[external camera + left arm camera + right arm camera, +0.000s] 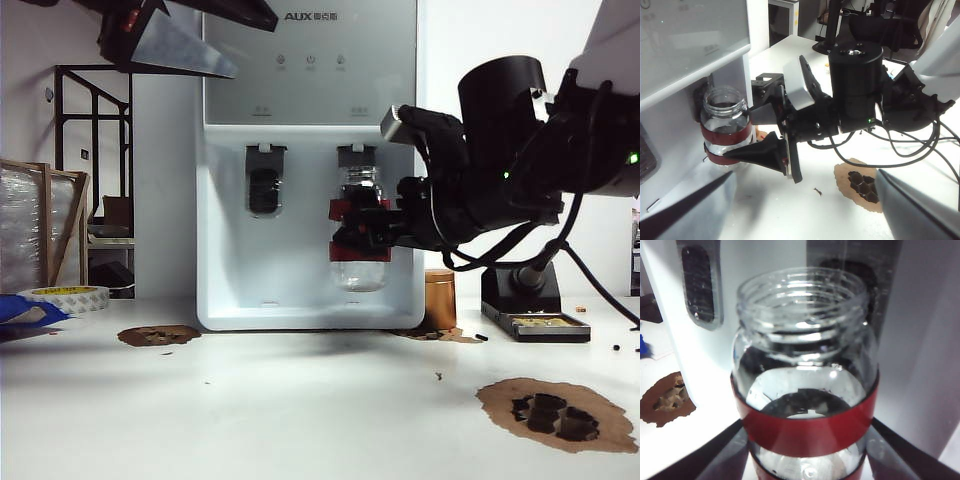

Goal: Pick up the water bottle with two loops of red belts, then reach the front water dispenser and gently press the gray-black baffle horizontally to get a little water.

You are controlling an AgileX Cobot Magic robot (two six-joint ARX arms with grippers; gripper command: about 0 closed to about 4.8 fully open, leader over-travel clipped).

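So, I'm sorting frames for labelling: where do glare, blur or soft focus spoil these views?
Exterior view: bright backlight washes out the tall white water dispenser. Left wrist view: the left claw's near fingers are blurred dark wedges. Right wrist view: the right claw grips the clear red-banded glass bottle, whose highlights glint; the dark lever looks soft.

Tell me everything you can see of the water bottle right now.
The water bottle is a clear glass jar with rounded shoulders, a wide threaded mouth with no lid, and two dark-red bands around its body. It looks empty. It stands upright, lifted off the table, inside the water dispenser's right-hand bay with its mouth just under the dark lever there. The right gripper clamps it from the side at the bands. The left gripper hangs apart, open.
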